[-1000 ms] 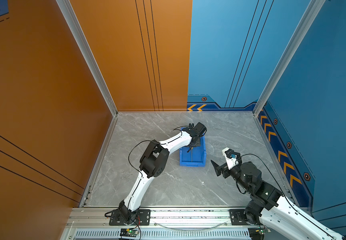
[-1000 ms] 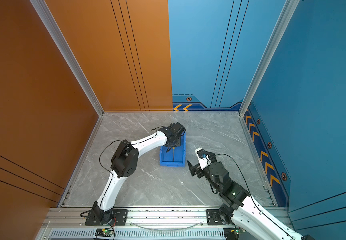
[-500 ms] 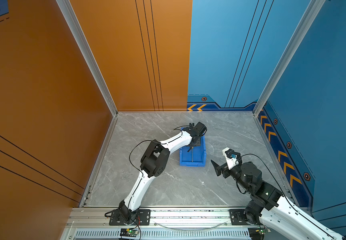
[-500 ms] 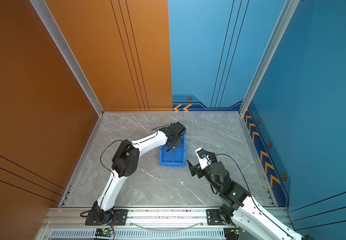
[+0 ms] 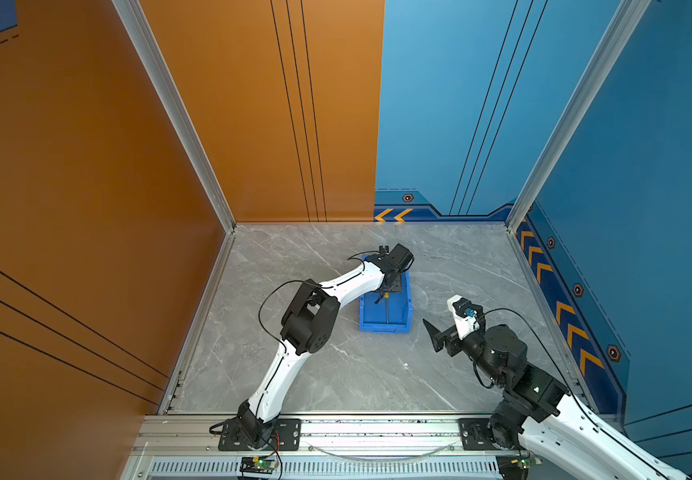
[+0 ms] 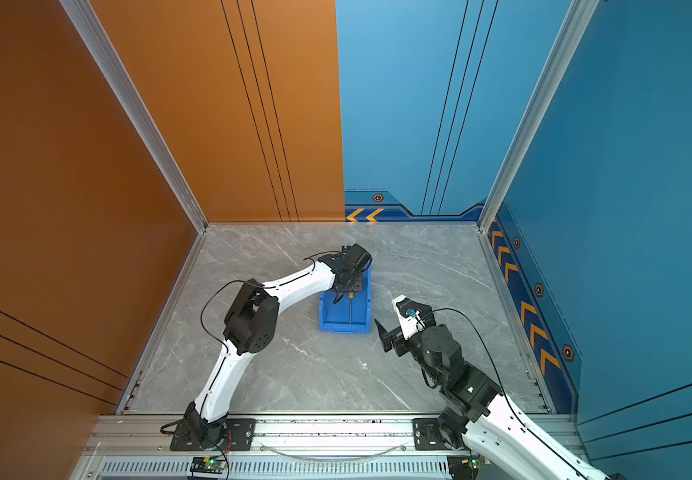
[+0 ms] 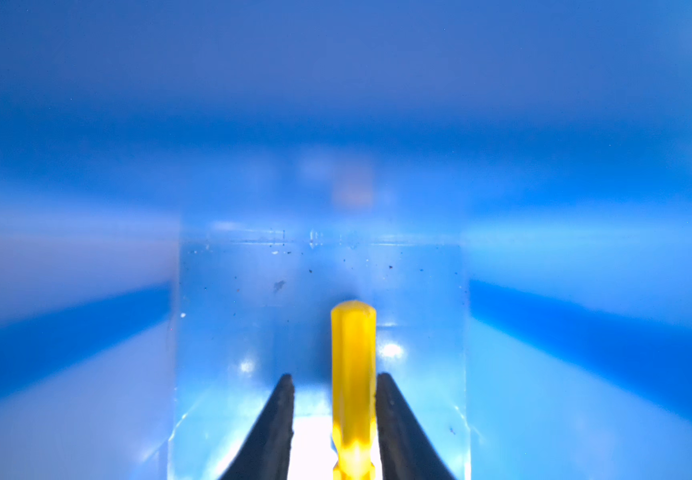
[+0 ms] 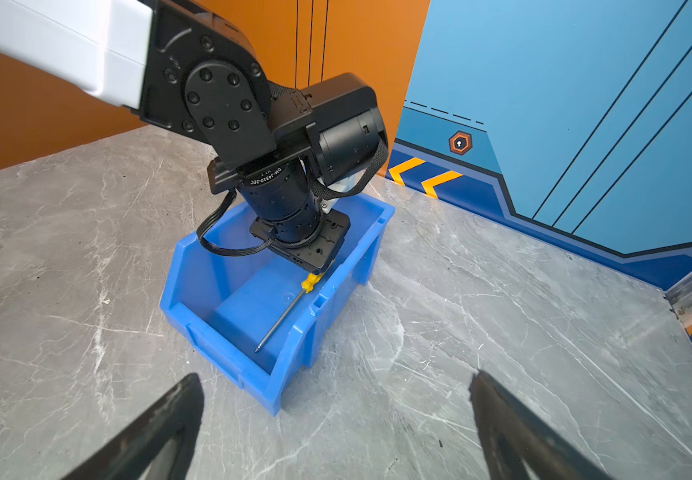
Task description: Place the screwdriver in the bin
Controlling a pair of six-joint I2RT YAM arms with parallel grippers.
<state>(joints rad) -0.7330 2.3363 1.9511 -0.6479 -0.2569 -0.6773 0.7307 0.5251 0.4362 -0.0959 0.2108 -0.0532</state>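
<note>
The blue bin (image 5: 383, 328) (image 6: 344, 328) stands mid-table, and the screwdriver (image 5: 387, 309) (image 6: 350, 309) lies inside it along its length. In the right wrist view its silver shaft (image 8: 282, 318) rests on the bin (image 8: 228, 357) floor, tip toward the lowered end. My left gripper (image 5: 383, 296) (image 6: 344, 296) reaches down into the far end of the bin. In the left wrist view it (image 7: 336, 376) is open around the yellow handle (image 7: 353, 353), with a gap on one side. My right gripper (image 5: 439, 336) (image 8: 333, 378) hovers open and empty just right of the bin.
Grey marble tabletop (image 5: 336, 374) enclosed by orange and blue walls. An aluminium rail (image 5: 377, 428) with both arm bases runs along the front edge. The left arm's elbow (image 5: 309, 320) hangs over the table to the left of the bin.
My left gripper's jaws have parted from the yellow handle while staying low in the bin. Neither arm has visibly shifted.
</note>
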